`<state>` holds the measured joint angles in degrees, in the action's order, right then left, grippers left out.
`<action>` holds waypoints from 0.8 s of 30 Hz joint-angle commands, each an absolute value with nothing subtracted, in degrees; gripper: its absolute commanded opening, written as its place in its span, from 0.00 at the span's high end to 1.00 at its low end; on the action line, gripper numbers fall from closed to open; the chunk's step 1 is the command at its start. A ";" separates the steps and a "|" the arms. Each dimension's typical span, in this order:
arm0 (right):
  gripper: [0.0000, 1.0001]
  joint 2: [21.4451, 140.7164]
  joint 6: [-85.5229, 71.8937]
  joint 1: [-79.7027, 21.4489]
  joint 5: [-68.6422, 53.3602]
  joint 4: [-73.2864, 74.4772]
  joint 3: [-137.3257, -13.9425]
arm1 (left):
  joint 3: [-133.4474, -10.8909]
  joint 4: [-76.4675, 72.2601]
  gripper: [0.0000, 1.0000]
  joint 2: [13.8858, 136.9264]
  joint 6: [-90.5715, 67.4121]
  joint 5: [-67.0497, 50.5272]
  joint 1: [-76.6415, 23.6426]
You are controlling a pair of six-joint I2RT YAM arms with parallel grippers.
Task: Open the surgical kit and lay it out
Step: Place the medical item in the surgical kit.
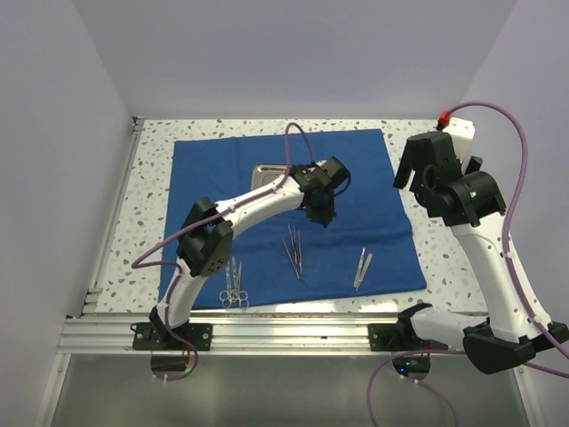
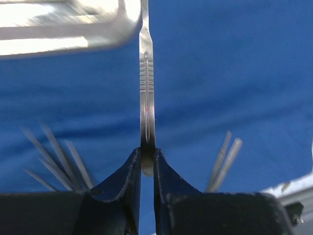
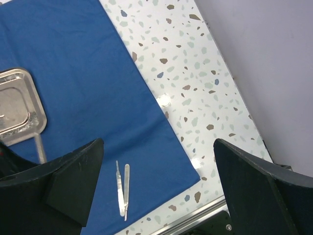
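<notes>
Left claw (image 2: 147,152) clamped on a thin flat handle (image 2: 146,83) of steel, ribbed along its grip. Right claw (image 3: 159,169) spread wide, holding nothing, hanging above the cloth's right edge. We note the royal-blue cloth wrap (image 1: 373,178) already opened and lying flat over much of the speckled surface (image 1: 436,258). The steel tray (image 1: 263,174) sits on the cloth's far middle, partly under the left arm. Three groups lie along the near half, well apart from one another: ring-handled scissors (image 1: 234,286) near left, a fan of tweezers (image 1: 294,251) in the middle, two slim handles (image 1: 362,267) near right. We judge the unwrapping done and the laying-out well advanced. The held piece is left to place, and whether the tray holds more we cannot tell. The flat handle's long axis runs straight out from the left claw, free end toward the tray's corner. The laid pieces all run roughly near-to-far.
</notes>
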<state>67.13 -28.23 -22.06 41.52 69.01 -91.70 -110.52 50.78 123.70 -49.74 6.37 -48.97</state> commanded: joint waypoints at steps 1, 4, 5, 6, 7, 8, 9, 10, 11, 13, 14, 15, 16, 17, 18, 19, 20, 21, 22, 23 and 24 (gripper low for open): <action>0.02 68.29 -29.44 -21.80 42.19 67.59 -93.96 | -109.08 46.59 1.00 121.20 -56.33 3.17 -54.92; 0.02 68.29 -30.93 -21.80 40.26 67.76 -93.17 | -109.25 45.18 1.00 122.69 -59.22 2.03 -58.88; 0.02 68.12 -31.20 -21.80 39.82 67.85 -92.12 | -109.25 44.39 1.00 123.65 -59.76 1.41 -59.76; 0.02 68.03 -31.55 -21.80 39.73 67.94 -91.50 | -109.25 44.04 1.00 124.10 -60.64 0.97 -61.16; 0.02 67.33 -31.64 -21.71 39.73 67.94 -90.80 | -109.51 43.69 1.00 124.45 -60.91 0.53 -61.87; 0.02 66.89 -31.73 -21.80 39.81 67.94 -90.18 | -109.69 43.25 1.00 125.32 -61.08 0.35 -62.57; 0.01 66.54 -31.64 -21.80 39.99 67.77 -88.87 | -110.04 43.33 1.00 125.85 -61.35 0.26 -63.71; 0.02 65.75 -31.81 -21.71 40.08 67.85 -88.25 | -110.74 43.42 1.00 126.29 -61.43 0.26 -64.07; 0.02 65.48 -31.82 -21.71 40.08 67.85 -87.81 | -110.83 43.85 1.00 127.08 -61.52 0.26 -64.33; 0.02 64.87 -31.90 -21.71 40.17 67.85 -86.58 | -110.92 43.68 1.00 127.61 -61.79 -1.67 -64.86; 0.02 64.52 -31.90 -21.80 40.25 68.03 -86.05 | -110.92 43.86 1.00 128.14 -62.05 -2.37 -64.95; 0.02 64.34 -32.08 -21.80 40.25 68.11 -85.87 | -111.09 44.03 1.00 128.41 -62.49 -2.72 -65.30; 0.02 64.16 -32.08 -21.71 40.43 68.12 -85.70 | -111.27 44.29 1.00 128.67 -62.58 -2.81 -65.48; 0.01 63.99 -32.17 -21.71 40.43 68.12 -85.52 | -111.44 44.30 1.00 129.19 -62.58 -3.25 -65.57; 0.02 63.72 -32.17 -21.71 40.52 68.12 -85.26 | -111.45 44.30 0.91 129.37 -62.67 -3.77 -65.74; 0.02 63.63 -32.17 -21.80 40.52 68.03 -84.99 | -111.53 44.21 0.85 129.64 -62.67 -4.30 -65.74; 0.02 63.46 -32.25 -21.71 40.60 67.85 -84.64 | -111.53 44.38 0.68 129.99 -62.67 -5.00 -65.74; 0.02 63.37 -32.34 -21.80 40.61 67.85 -84.55 | -111.71 44.38 0.62 129.99 -62.67 -5.44 -65.83; 0.02 63.37 -32.26 -21.71 40.52 67.94 -84.46 | -111.97 44.21 0.57 129.90 -62.58 -5.88 -65.83; 0.01 63.37 -32.34 -21.71 40.52 67.94 -84.46 | -112.23 44.30 0.52 129.73 -62.40 -6.32 -65.83; 0.02 63.37 -32.43 -21.62 40.60 67.85 -84.38 | -112.67 44.47 0.51 129.55 -62.14 -6.42 -65.92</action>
<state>64.25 -31.11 -22.04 39.51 68.95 -84.71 -109.38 45.50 130.13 -61.91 -4.12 -65.39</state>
